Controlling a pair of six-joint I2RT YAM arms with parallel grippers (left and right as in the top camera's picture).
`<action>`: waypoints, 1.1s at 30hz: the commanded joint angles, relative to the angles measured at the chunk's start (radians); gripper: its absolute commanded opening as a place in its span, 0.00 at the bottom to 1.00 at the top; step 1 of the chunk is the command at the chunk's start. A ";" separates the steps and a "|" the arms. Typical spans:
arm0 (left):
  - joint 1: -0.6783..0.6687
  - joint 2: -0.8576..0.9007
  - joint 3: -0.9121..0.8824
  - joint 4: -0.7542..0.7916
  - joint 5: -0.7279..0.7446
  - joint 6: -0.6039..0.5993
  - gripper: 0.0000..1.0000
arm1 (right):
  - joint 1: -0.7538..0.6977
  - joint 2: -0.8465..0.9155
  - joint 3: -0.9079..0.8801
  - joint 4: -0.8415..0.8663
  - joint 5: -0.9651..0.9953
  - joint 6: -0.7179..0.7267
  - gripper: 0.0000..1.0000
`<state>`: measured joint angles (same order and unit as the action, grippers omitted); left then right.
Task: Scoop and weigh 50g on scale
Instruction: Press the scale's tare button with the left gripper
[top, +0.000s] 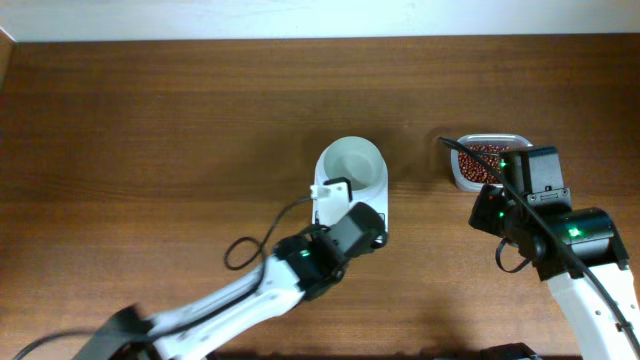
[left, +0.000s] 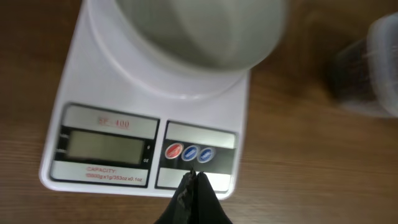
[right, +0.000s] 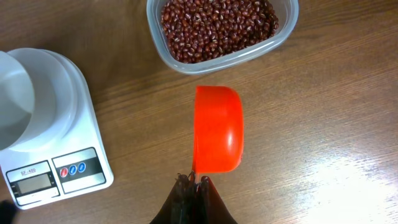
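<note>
Squarely mid-desk: the scale (top: 352, 200) sits on the brown wooden desk (top: 150, 120), with a white round bowl (top: 350, 165) on its platform.
Bowl contents: only its plain white inside shows.
Tub: a clear rectangular plastic tub (right: 283, 31) stands to the right of the scale, apart from it, on the desk.
Tub contents: small dark red-brown beans (right: 217, 25) fill its floor in a loose heap.
Scale's long axis: runs from the bowl end, far from the arms, to the panel end, near them.
Scale's face: the grey display (left: 106, 147) and the red and blue buttons (left: 189, 153) point up at the near edge; no reading is legible.
Left end effector (left: 194, 179): fingers pressed together with nothing between them, the tips over the scale's front panel just below the buttons; contact cannot be told.
Right end effector (right: 194, 180): clamped tight on the thin handle of an orange scoop (right: 217, 127).
Scoop: held above bare desk to the right of the scale, just short of the tub, turned on its side with the flat rim toward the scale and the rounded back away; its inside is hidden.
</note>
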<state>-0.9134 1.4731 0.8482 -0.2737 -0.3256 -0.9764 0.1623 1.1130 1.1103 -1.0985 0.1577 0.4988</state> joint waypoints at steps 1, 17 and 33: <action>0.032 -0.134 -0.001 -0.084 -0.022 0.059 0.00 | -0.006 0.000 0.018 -0.001 -0.001 0.006 0.04; 0.026 0.232 -0.001 0.179 0.125 0.047 0.00 | -0.006 0.018 0.018 0.012 -0.002 0.006 0.04; 0.064 0.279 -0.001 0.236 0.093 0.046 0.00 | -0.006 0.018 0.018 0.008 -0.024 0.006 0.04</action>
<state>-0.8520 1.7451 0.8471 -0.0364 -0.2173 -0.9344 0.1623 1.1290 1.1103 -1.0916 0.1364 0.4976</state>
